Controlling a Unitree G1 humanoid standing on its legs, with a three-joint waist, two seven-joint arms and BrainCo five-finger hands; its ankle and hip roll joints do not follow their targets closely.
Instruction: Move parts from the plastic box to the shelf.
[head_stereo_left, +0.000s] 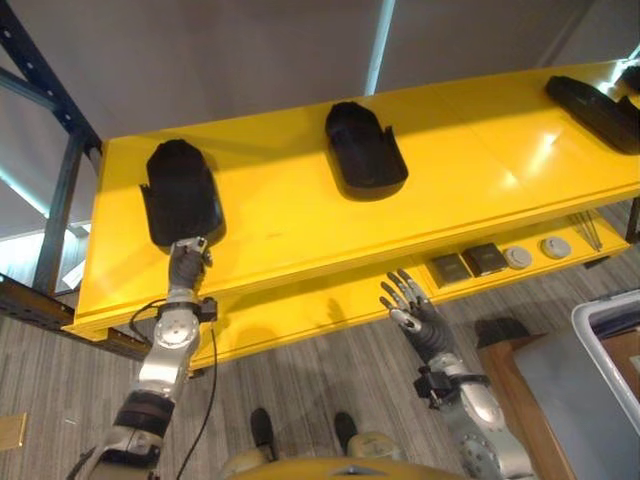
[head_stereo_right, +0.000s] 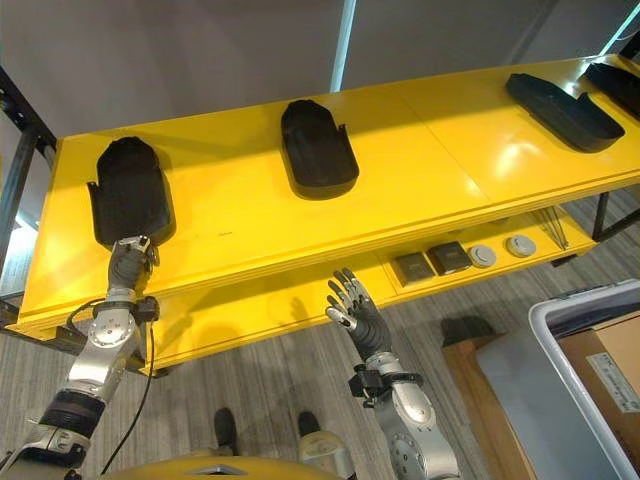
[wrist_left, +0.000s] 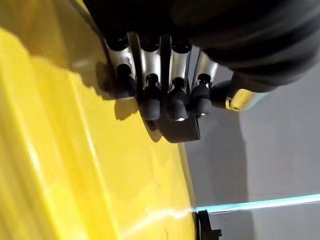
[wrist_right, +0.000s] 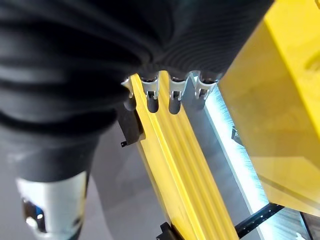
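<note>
Shelf: we count four black parts on the yellow shelf (head_stereo_left: 480, 180) — a left part (head_stereo_left: 180, 190), a middle part (head_stereo_left: 365, 148), a right part (head_stereo_left: 592, 110) and one more at the far right edge — so we judge the job well under way.
Left hand: our left hand (head_stereo_left: 186, 262) sits at the left part's near end, fingers (wrist_left: 150, 100) curled on its edge.
Right hand: our right hand (head_stereo_right: 352, 305) hangs splayed and empty below the shelf edge.
Plastic box: its rim (head_stereo_right: 560, 345) shows at lower right; contents hidden, so what is left is unclear.
View difference: the left wrist view shows the grip close; the eye views show the full row.
</note>
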